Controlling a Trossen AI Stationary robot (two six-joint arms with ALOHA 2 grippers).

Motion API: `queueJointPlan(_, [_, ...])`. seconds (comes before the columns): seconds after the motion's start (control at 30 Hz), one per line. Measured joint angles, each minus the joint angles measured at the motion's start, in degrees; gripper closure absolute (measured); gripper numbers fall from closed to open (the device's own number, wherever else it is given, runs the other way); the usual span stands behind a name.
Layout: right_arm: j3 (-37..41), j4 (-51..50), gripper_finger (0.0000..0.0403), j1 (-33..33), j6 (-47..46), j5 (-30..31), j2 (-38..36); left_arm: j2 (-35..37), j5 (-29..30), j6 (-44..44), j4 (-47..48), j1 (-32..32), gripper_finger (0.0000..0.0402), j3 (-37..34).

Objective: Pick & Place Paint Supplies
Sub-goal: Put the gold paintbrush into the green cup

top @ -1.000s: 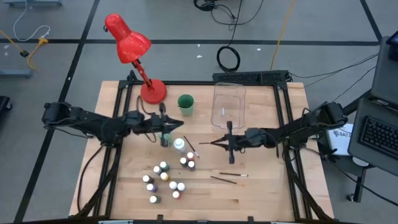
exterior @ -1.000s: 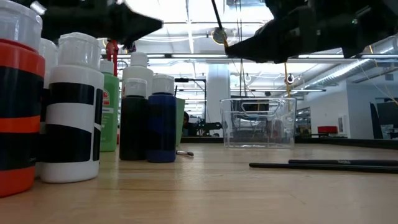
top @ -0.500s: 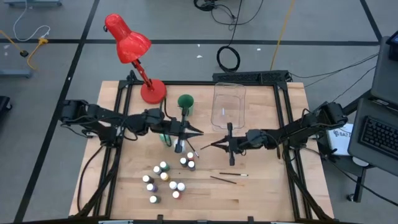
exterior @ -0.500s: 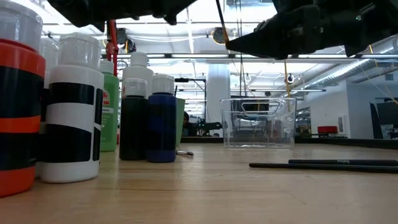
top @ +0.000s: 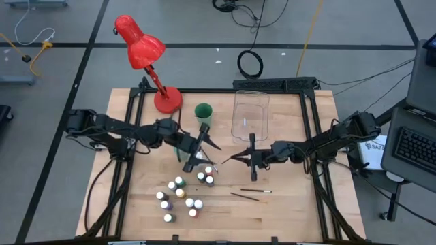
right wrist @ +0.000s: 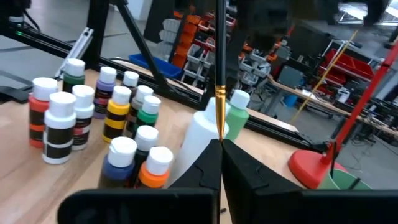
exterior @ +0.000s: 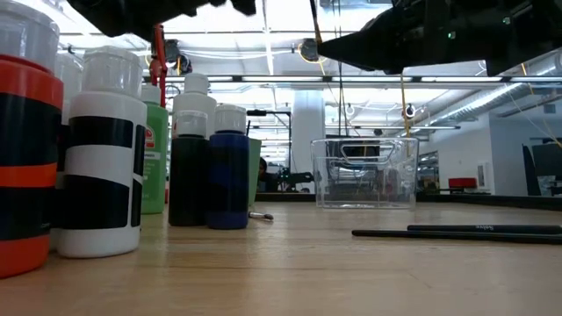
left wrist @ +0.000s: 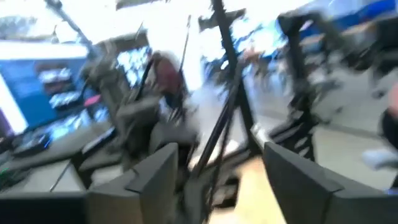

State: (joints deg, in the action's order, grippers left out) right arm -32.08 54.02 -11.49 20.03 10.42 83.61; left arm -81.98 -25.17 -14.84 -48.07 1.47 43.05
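Bottles (right wrist: 62,127), small round ones with smooth white caps, cluster nearest on the pale wooden table (top: 286,204); two thin dark brushes (top: 255,191) lie flat beside them. My right claw (top: 251,158) is pressed together on another slim, dark-handled brush (right wrist: 219,62), held above the boards. Just beyond, my left claw (top: 201,146) stands with its flat dark fingers (left wrist: 152,180) spread, above the tall white bottle (right wrist: 199,140) and green bottle (right wrist: 235,115). Farther off stand the green cup (top: 203,112) and clear, boxy plastic bin (top: 250,114).
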Motion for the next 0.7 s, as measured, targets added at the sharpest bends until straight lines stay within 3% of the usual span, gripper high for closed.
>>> queueJointPlan(0.2, [0.0,0.2,0.0403,0.2,-0.1,0.2,0.0,0.0,1.4,-0.3,-0.2,2.3,0.0125,1.9])
queueJointPlan(0.7, [0.0,-0.5,0.0403,1.7,-1.2,0.2,0.0,-4.6,1.5,0.0,1.6,3.2,0.0174,7.1])
